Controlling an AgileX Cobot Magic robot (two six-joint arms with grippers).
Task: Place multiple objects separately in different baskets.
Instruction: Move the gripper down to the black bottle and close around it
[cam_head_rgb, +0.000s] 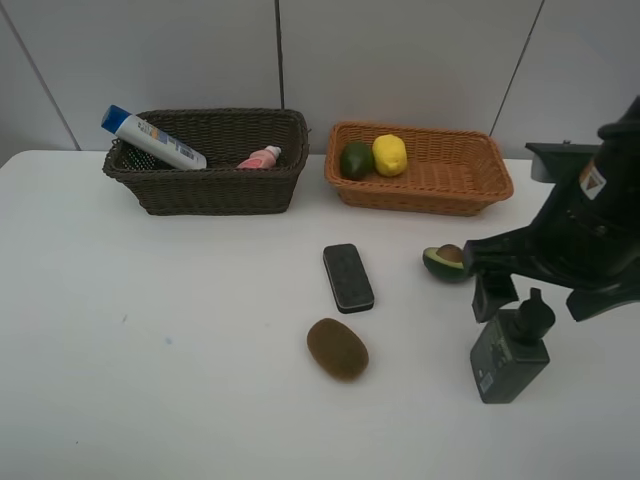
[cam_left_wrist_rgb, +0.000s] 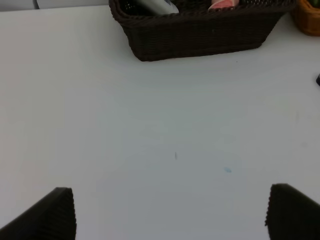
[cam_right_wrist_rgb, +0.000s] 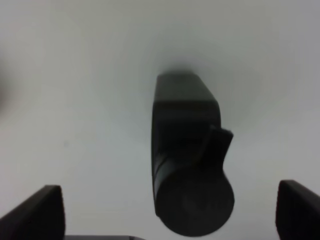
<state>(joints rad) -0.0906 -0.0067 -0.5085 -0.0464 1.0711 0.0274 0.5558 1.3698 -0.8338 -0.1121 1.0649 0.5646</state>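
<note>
Standing upright before the orange-tan basket (cam_head_rgb: 420, 192), the boxy dark grey pump bottle (cam_head_rgb: 508, 355) sits below the right gripper (cam_right_wrist_rgb: 170, 187), whose jaws gape wide, holding nothing; white table (cam_head_rgb: 180, 380), pale panelled wall (cam_head_rgb: 400, 60) behind the basket.

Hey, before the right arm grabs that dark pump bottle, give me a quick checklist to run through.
1. Right gripper open: ok.
2. Pump bottle upright, centred between the jaws: ok.
3. Halved avocado apart from the bottle: ok.
4. Dark basket has room beside the blue-capped bottle and pink bottle: ok.
5. Left gripper open, holding nothing: ok.
6. Right gripper low enough to grasp: not yet.
</note>
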